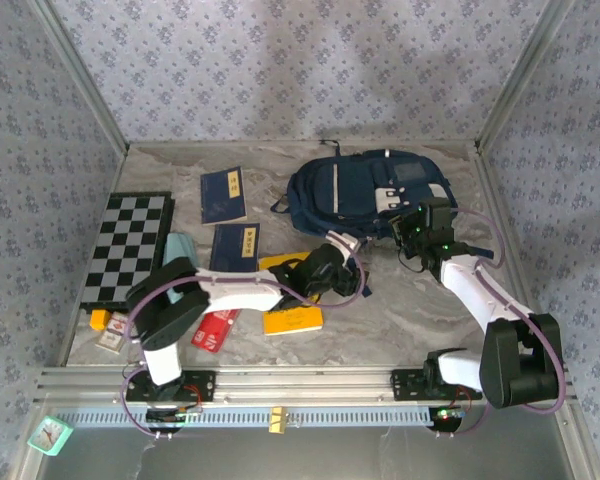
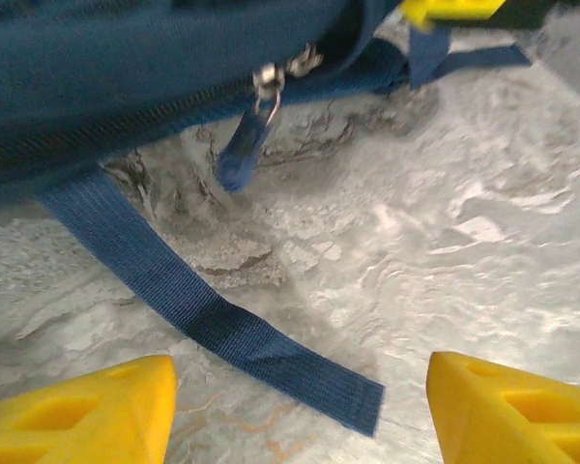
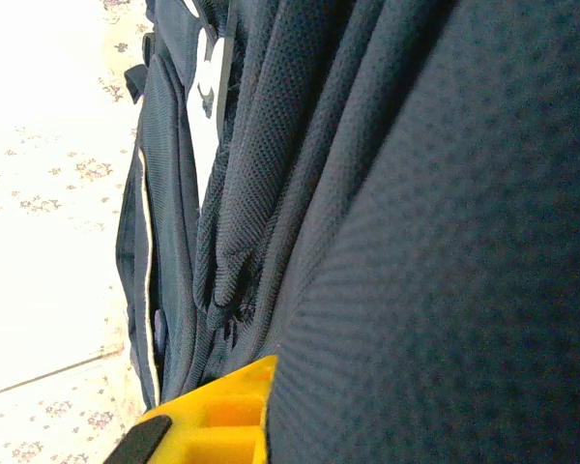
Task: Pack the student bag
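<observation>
Navy student bag [image 1: 365, 190], white-trimmed, lies toward far right bench [image 1: 400, 320] corner; right gripper [image 1: 414, 234] pinches its fabric, left gripper [image 2: 300, 391] spread over loose strap [image 2: 174, 290].

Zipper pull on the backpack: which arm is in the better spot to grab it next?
Left, probably. The left arm's fingers stand apart, facing the zipper pull just ahead. The right arm's fingers look shut on the student bag fabric, busy holding it.
</observation>
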